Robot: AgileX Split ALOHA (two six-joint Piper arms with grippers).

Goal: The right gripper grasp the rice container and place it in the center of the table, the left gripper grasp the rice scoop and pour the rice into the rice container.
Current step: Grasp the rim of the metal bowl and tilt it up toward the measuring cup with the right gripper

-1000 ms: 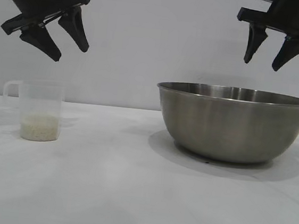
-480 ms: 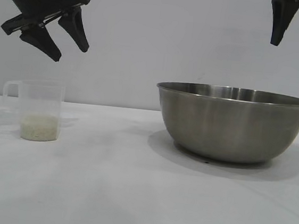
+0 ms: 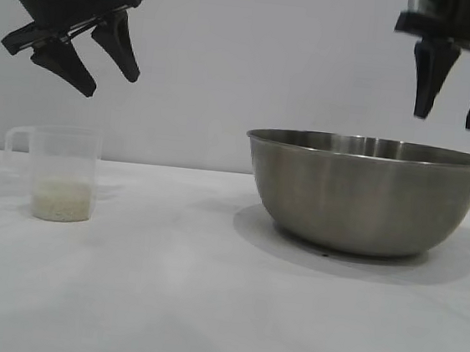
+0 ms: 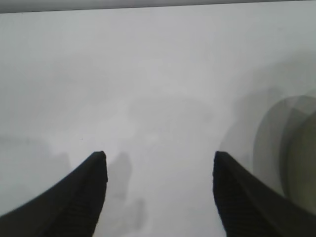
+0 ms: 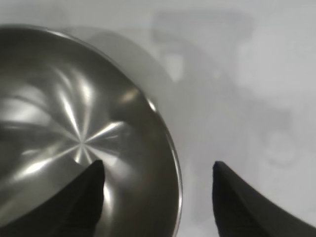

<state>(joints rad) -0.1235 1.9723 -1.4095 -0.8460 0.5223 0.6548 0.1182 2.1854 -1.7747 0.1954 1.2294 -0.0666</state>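
Right now my right gripper [image 3: 451, 115] hangs open just above the right part of the rice container's [image 3: 365, 194] rim, one finger over the inside and one outside, not touching. That steel bowl sits on the table [image 3: 204, 307] at right. My left gripper [image 3: 104, 65] hovers open above the rice scoop [image 3: 61, 174], which holds rice [image 3: 62, 202] at far left.

bright, even | soft shadows | glare in rice container [image 5: 74, 143]

both grippers, left gripper [image 3: 85, 61] and right gripper [image 3: 452, 96], are matte black with tapered, wedge-shaped fingers [image 4: 79, 202], seemingly finely textured inside.
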